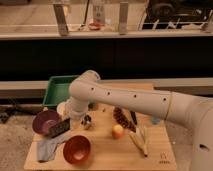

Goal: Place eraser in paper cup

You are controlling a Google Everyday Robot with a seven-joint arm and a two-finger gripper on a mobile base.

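The eraser [59, 128] is a flat black block, tilted, held at the end of my arm just right of the purple bowl [44, 122]. My gripper [65, 125] sits below the white wrist and is shut on the eraser, holding it a little above the board. The paper cup [61, 108], cream-white, stands just behind and above the eraser, between the green tray [57, 90] and the purple bowl, partly hidden by my arm.
A red bowl [76, 149] and a grey-blue cloth [46, 148] lie at the front left. A small metal cup [87, 121], dark grapes [121, 119], an orange ball [117, 131], a banana [140, 142] and a light blue cup [155, 120] lie to the right on the wooden board [110, 157].
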